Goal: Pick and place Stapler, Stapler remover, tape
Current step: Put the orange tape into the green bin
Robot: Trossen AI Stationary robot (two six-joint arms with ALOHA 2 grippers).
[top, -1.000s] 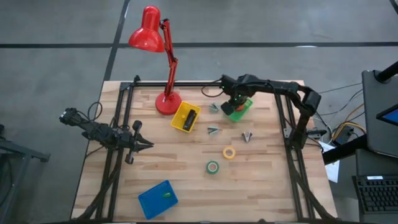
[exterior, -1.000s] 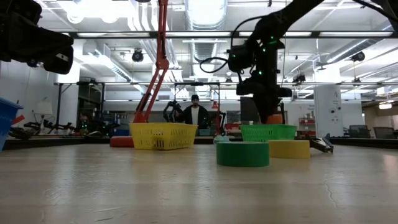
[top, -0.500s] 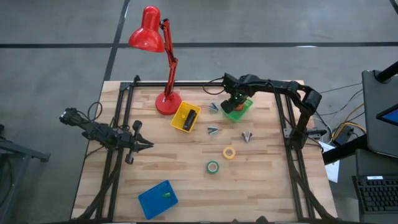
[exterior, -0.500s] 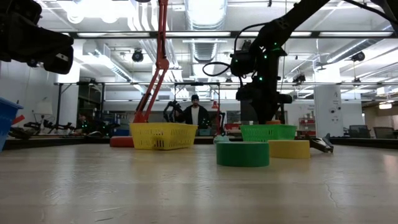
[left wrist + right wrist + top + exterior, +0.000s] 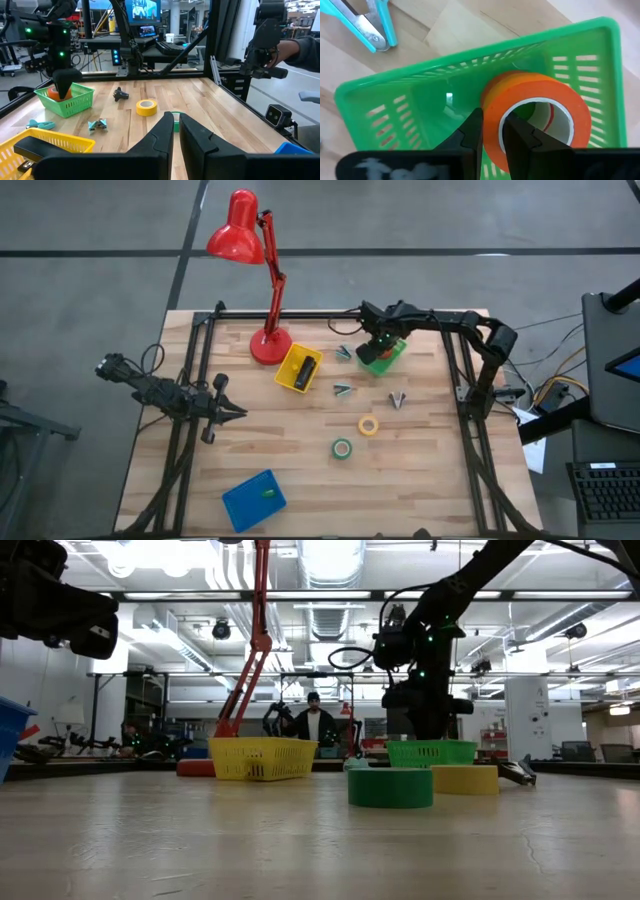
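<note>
My right gripper reaches down into the green basket near the table's far edge, shut on the orange tape roll. Yellow tape and green tape lie flat on the table. The black stapler lies in the yellow basket. Three stapler removers lie around the green basket. My left gripper waits shut at the table's left side. The red tape is not seen. My right gripper holds the orange roll by its ring wall, one finger inside the pale core and one finger outside. It comes from above, pointing down. The roll sits level inside the green basket; whether it rests on the floor is hidden.
A red desk lamp stands on the far edge beside the yellow basket. A blue basket sits near the near edge. Bare wood lies between the loose rolls and the left arm. A person stands in the room beyond.
My right gripper has come down with the orange roll, from above the green basket's rim into the basket. The roll no longer shows over the rim in the low view.
</note>
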